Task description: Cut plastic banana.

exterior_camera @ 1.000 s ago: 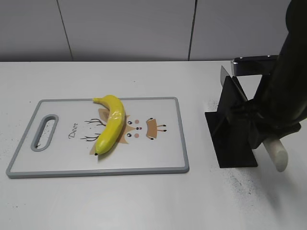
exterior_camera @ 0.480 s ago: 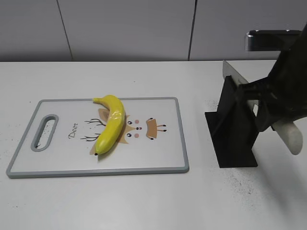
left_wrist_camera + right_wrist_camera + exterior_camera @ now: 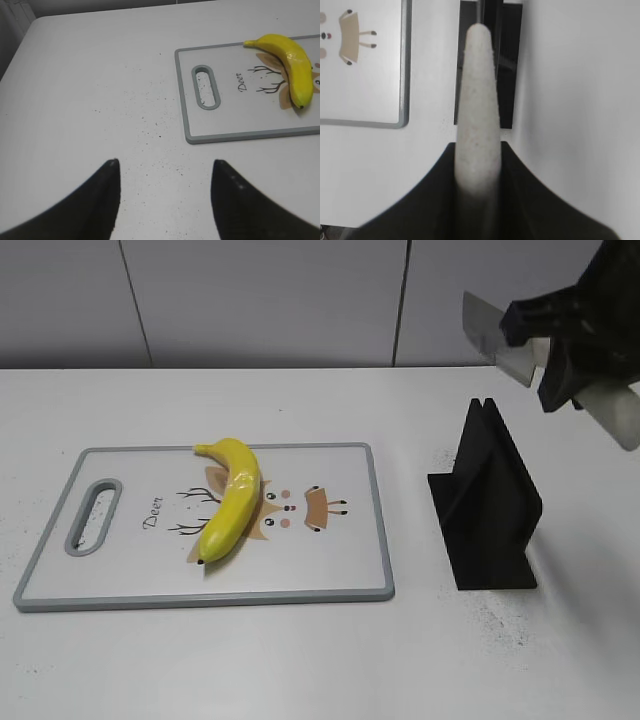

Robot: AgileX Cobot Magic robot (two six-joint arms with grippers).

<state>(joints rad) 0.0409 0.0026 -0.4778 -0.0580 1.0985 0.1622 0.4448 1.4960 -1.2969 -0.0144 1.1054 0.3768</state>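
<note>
Here the white table (image 3: 300, 660) runs back to a pale grey panelled wall (image 3: 260, 300), and fine dark specks are scattered over the tabletop. A grey-rimmed cutting board (image 3: 300, 560) with a cartoon deer print and a slot handle at its 9 o'clock end lies on the left half. At 3 o'clock from the board, well apart from it, stands a black slotted knife stand (image 3: 490, 510). Above the stand, clear of it, the right gripper (image 3: 570, 350) is clamped around the whitish handle of a knife (image 3: 495, 335), its grey blade pointing toward 9 o'clock in the exterior view. The left gripper (image 3: 165, 195) hovers with its dark fingers spread over bare table off the board's handle end, holding nothing. The plastic banana (image 3: 232, 498) lies flat on the board, left of centre, over the deer print. Its long axis runs from 12 to about 7 o'clock, one tip near the far rim, the other toward the near edge.
</note>
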